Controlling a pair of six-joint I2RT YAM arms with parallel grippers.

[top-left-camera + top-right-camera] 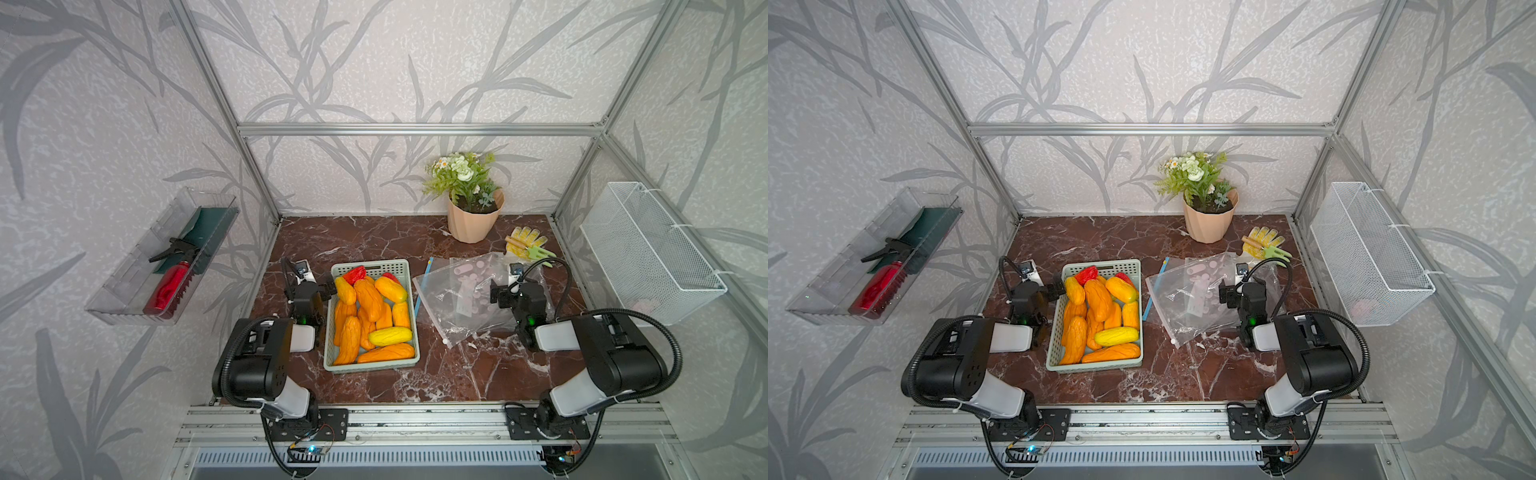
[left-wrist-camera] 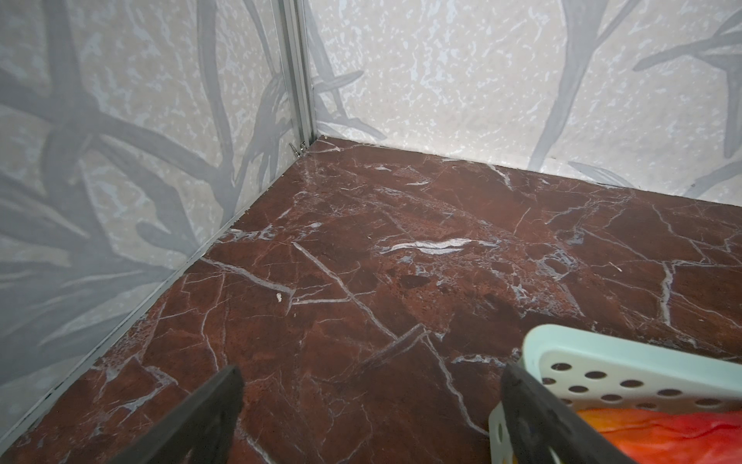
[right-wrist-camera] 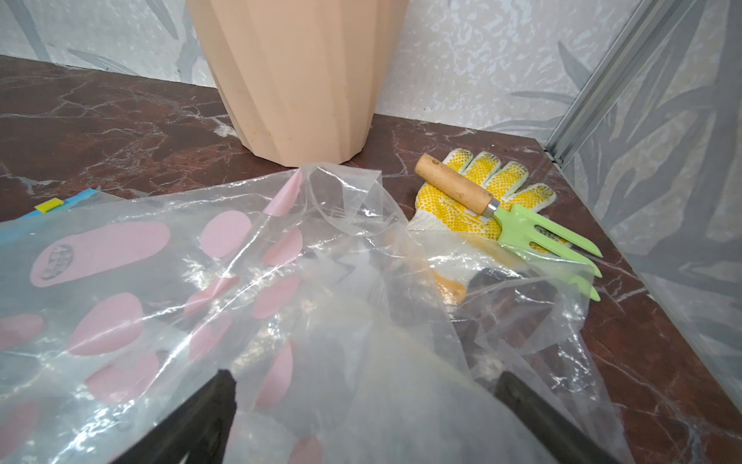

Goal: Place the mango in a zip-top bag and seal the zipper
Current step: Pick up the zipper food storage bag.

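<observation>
Red-brown marble desk [image 1: 465, 378] seen from above, with both arms reaching in from the near edge. A mint-green perforated basket [image 1: 374, 367] stands left of centre and holds the mangoes [image 1: 368, 297], orange and yellow and piled on one another, with two red pieces at the far end; none has left the basket. The zip-top bag [image 1: 449, 307], clear, crinkled and printed with pink spots, lies flat on the desk just right of the basket, and no fruit shows inside it. Its zipper [image 1: 423, 286], a light-blue strip, runs along the edge that faces the basket. The left claw [image 1: 327, 288] is released, its jaws spread wide and grasping nothing; in the wrist view [image 2: 369, 418] one finger overlaps the basket's far left corner. The right claw [image 1: 496, 292] is likewise released and sits over the bag's right part, where loose film bulges up between the parted fingers [image 3: 192, 422]; whether they touch the film cannot be told. Behind the bag stand a peach flower pot [image 1: 473, 226] and a yellow-dotted glove [image 3: 510, 176] with a green garden fork [image 3: 534, 233] lying on it.
</observation>
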